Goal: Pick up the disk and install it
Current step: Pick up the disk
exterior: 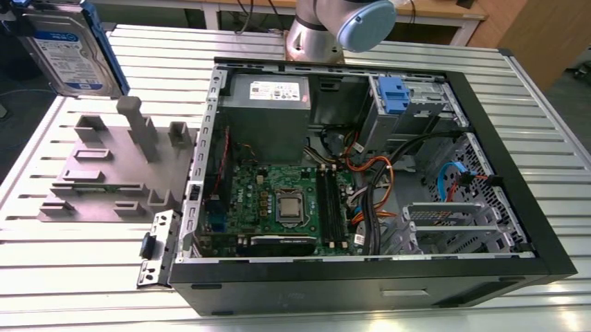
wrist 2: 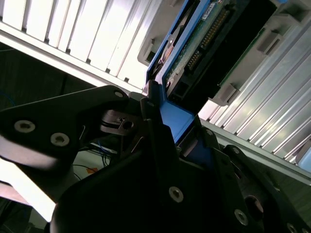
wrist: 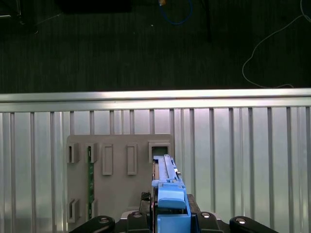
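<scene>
Arm [exterior: 344, 24]: blue-capped joint at top centre of the exterior view, silver link below. Pincer [wrist 2: 172, 124] closed in the second wrist view, black fingers [wrist 2: 153, 116] clamping the disk [wrist 2: 194, 53].

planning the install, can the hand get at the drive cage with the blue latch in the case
Probably yes: the case lies open on top, and the drive cage sits uncovered, cables beside it. The hand grips the disk, away from the case.

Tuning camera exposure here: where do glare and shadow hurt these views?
Exterior view: table slats glare white. Second wrist view: the hand holding the disk is nearly black against bright slats. First wrist view: floor very dark, table rail shining.
</scene>
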`<state>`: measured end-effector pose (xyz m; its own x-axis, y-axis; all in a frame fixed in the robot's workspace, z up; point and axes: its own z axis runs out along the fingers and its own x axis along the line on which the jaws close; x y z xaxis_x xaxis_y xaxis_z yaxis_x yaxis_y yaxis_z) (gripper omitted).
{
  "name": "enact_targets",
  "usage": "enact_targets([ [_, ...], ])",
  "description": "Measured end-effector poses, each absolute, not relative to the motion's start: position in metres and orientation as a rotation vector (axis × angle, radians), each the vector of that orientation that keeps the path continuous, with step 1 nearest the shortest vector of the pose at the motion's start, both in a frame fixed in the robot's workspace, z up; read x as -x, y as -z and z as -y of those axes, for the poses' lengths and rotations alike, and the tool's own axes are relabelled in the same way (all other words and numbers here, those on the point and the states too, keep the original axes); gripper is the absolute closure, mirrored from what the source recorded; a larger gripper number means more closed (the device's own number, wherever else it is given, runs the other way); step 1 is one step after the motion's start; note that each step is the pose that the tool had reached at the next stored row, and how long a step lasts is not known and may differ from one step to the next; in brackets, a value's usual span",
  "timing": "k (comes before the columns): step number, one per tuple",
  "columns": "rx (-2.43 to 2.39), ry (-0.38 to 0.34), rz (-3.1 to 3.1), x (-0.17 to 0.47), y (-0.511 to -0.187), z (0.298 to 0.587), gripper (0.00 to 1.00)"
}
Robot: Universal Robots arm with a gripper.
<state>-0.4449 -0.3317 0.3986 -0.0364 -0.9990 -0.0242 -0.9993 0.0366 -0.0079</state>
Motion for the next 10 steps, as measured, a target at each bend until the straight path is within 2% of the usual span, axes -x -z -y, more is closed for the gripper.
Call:
enact_targets([
  [10,2.165,-0.017,-2.245,0.4449,-0.4012,0.3317,0.64],
])
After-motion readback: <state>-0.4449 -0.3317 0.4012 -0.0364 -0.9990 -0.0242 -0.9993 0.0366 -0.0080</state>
